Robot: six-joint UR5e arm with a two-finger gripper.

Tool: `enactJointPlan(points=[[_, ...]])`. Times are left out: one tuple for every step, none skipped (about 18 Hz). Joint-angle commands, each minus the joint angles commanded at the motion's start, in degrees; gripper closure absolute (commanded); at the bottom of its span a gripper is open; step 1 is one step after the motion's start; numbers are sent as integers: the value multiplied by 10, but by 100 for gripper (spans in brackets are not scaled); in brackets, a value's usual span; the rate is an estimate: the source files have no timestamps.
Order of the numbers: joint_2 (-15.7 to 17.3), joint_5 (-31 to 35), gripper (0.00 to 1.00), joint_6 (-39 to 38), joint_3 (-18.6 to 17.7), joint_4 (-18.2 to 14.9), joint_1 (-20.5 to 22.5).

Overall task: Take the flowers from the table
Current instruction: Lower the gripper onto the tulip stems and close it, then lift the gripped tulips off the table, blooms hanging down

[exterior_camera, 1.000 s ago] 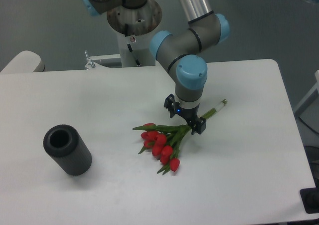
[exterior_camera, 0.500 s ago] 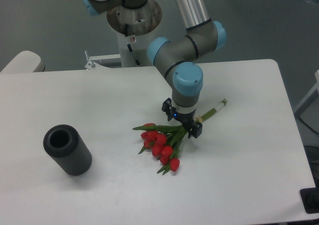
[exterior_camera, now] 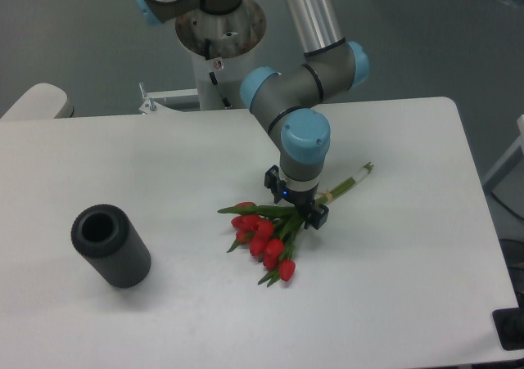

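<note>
The flowers (exterior_camera: 264, 240), red tulips with green leaves, lie flat on the white table (exterior_camera: 164, 156). Their bound stems run up and to the right to a pale tip near the middle right. My gripper (exterior_camera: 296, 208) is low over the stems just behind the leaves. Its two dark fingers stand open on either side of the stems, one at the upper left and one at the lower right. The stretch of stems under the gripper is hidden.
A dark grey hollow cylinder (exterior_camera: 110, 245) stands upright at the table's left, opening towards the camera. The robot's base (exterior_camera: 217, 25) stands behind the far edge. The table's right edge is near the stem tips.
The gripper has moved a little left and down along the stems, towards the blossoms. The flowers and the cylinder have not moved.
</note>
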Motion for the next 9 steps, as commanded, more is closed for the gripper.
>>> enactJointPlan(points=[[0, 0, 69, 1, 1, 1, 0], [0, 0, 70, 1, 3, 0, 0], [0, 0, 70, 0, 4, 0, 0], [0, -1, 71, 0, 5, 0, 0], [1, -1, 71, 0, 7, -1, 0], [3, -1, 71, 0, 11, -1, 0], [4, -1, 71, 0, 17, -1, 0], [9, -1, 71, 1, 23, -3, 0], [17, -2, 71, 2, 33, -7, 0]])
